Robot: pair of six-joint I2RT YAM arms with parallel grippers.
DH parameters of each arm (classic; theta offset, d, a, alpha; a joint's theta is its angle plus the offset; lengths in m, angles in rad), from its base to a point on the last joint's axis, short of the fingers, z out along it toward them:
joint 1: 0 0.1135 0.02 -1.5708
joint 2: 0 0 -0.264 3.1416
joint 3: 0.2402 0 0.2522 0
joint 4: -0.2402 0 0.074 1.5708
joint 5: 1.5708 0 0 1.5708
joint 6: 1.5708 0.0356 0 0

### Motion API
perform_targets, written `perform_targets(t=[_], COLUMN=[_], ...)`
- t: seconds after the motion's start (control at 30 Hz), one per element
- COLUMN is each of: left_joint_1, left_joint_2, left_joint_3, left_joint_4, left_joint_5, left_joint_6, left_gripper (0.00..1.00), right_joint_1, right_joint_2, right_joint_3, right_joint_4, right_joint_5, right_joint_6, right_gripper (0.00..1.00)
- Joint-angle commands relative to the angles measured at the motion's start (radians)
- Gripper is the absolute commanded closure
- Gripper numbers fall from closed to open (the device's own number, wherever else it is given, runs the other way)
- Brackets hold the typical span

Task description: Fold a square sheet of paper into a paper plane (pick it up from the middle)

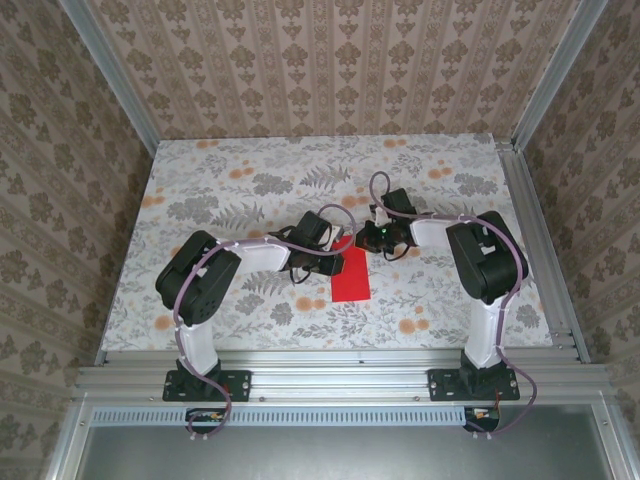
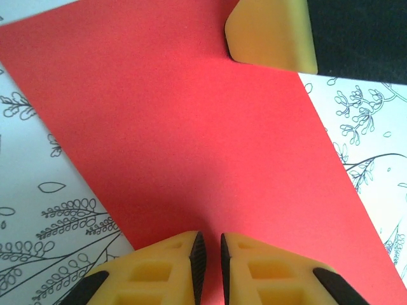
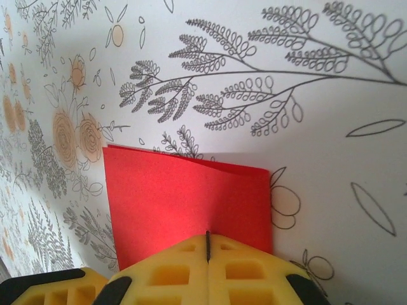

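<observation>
At floral table centre | thin red paper sheet, folded oblong, lies flat | left yellow-fingered gripper nearly closed, right gripper closed, both atop it | best: pin one end, press crease evenly.

Bright red square sheet of paper. White tabletop, grey ferns, orange blooms. Yellow left claw and right claw, black-edged.

Floral-print table; folded red paper sheet flat near centre, long edges running near-to-far.
</observation>
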Motion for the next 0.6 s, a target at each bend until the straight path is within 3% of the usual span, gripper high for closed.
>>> perform_targets(t=[0.0,0.27,0.57], left_joint_1=[0.003,0.009,0.010], left_joint_2=[0.030,0.030,0.042], left_joint_3=[-0.050,-0.058,-0.032], left_joint_4=[-0.200,-0.204,-0.207], left_joint_5=[-0.024,-0.017,-0.008], left_joint_6=[0.028,0.034,0.034], left_gripper=[0.81,0.81,0.81], right_joint_1=[-0.045,-0.083,-0.005], right_joint_2=[0.028,-0.014,-0.091], right_joint_3=[0.004,-0.016,0.000], right_joint_4=[-0.013,0.011,0.029], right_joint_5=[0.085,0.060,0.034], right_joint_6=[-0.032,-0.031,0.016], right_gripper=[0.99,0.99,0.98])
